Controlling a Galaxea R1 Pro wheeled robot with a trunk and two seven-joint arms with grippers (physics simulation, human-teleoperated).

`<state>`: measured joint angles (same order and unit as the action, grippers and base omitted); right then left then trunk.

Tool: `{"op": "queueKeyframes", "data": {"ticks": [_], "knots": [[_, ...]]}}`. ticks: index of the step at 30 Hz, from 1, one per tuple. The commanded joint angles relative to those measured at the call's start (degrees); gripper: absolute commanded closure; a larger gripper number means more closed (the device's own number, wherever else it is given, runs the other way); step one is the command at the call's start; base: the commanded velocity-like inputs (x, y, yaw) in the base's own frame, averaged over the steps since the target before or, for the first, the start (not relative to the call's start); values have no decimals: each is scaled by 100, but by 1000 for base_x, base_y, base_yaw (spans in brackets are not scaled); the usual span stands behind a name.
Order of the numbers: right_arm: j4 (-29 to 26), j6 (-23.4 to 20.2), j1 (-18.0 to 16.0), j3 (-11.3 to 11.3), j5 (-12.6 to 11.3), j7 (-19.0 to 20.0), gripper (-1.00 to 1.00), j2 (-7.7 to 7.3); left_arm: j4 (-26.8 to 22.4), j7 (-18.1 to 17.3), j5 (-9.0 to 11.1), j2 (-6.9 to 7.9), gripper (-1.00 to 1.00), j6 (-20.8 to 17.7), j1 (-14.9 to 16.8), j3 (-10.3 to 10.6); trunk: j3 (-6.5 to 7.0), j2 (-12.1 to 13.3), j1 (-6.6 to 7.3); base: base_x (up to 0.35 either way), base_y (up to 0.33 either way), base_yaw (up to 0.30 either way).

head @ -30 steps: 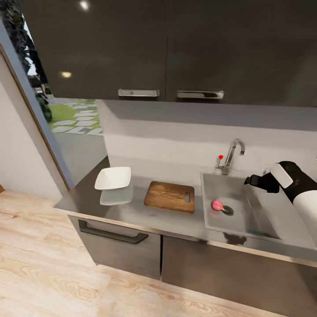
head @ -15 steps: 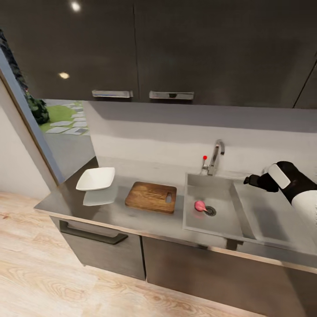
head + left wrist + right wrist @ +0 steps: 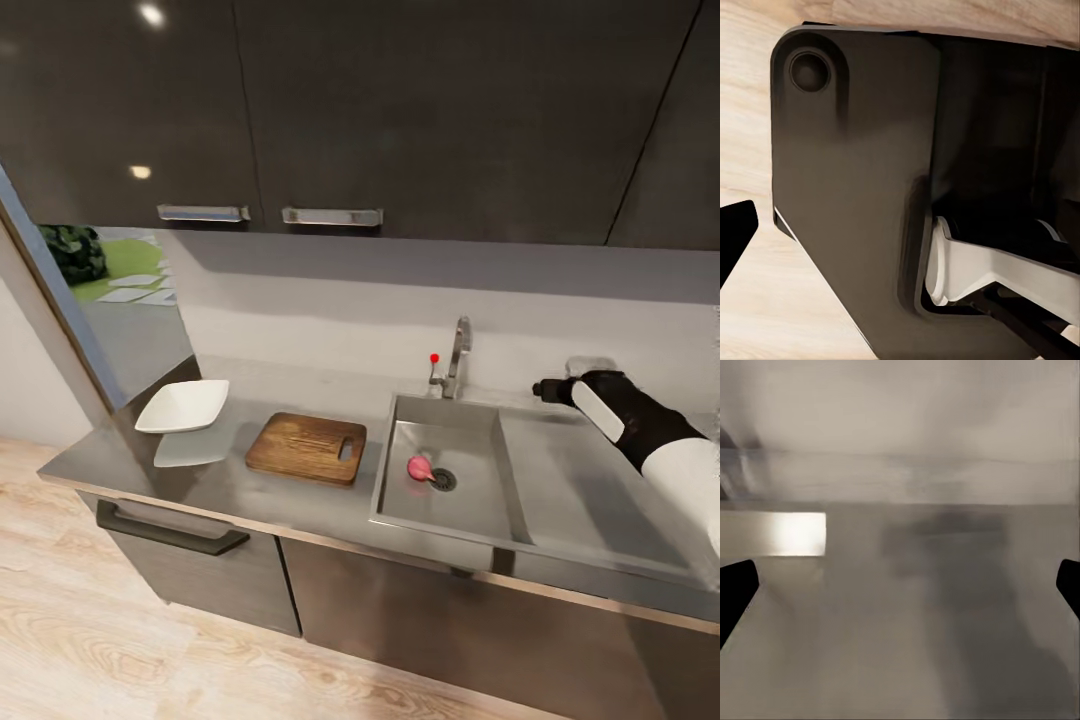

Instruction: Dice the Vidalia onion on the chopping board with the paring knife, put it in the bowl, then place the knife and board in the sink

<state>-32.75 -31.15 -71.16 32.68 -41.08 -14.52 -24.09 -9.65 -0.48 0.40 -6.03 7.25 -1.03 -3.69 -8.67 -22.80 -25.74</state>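
The right gripper (image 3: 548, 388) is held out over the steel drainboard (image 3: 590, 490) near the back wall, its two dark fingertips (image 3: 735, 592) seen wide apart at the edges of the right wrist view with nothing between them. To the left of this gripper and lower down, the basin of the sink (image 3: 400, 495) holds one pinkish Vidalia onion (image 3: 419, 467) lying just beside the round dark drain (image 3: 443, 480), with the chrome tap (image 3: 457, 355) and its red knob standing behind. Further left lie one dark wooden chopping board (image 3: 306, 448) flat on the countertop (image 3: 120, 455), and beyond it one white bowl (image 3: 183, 406). A faint dark line on the board may be the paring knife, but this cannot be made out. The left gripper (image 3: 731, 236) is glimpsed as a dark fingertip at the edge of the left wrist view, hanging above the robot's dark base (image 3: 847, 172) and the wood floor (image 3: 750, 112); whether it is open cannot be told. The step in hand is judged to be the reach for the onion: the open gripper would best be swung left over the basin, lowered clear of the sink wall and tap, and closed gently around the round onion so that it is not nudged away
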Motion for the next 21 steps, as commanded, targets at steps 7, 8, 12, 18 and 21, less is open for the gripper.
{"op": "queueKeyframes", "data": {"ticks": [7,8,12,18,21], "knots": [[-1351,1053,878,110,-58,-55,-100,-38,-11,-5,4,-3,-100,5,-3,-35,-11,-12,-4,0,-59,0],[-1392,1082,913,109,-58,-54,-100,-43,-11,-5,4,-3,-100,5,-3,-35,-11,-12,-4,0,-7,0],[-1539,1326,1117,108,-54,-51,-100,-80,-11,-5,4,-3,-100,5,-3,-35,-11,-12,-4,0,-3,0],[-1557,1510,1463,103,-57,194,-100,-324,-11,-5,4,-3,-100,5,-3,-35,-11,-12,-4,0,0,0],[-1558,1646,1598,100,-58,733,-100,-535,-11,-5,4,-3,-100,5,-3,-35,-11,-12,-4,0,0,0]]}}
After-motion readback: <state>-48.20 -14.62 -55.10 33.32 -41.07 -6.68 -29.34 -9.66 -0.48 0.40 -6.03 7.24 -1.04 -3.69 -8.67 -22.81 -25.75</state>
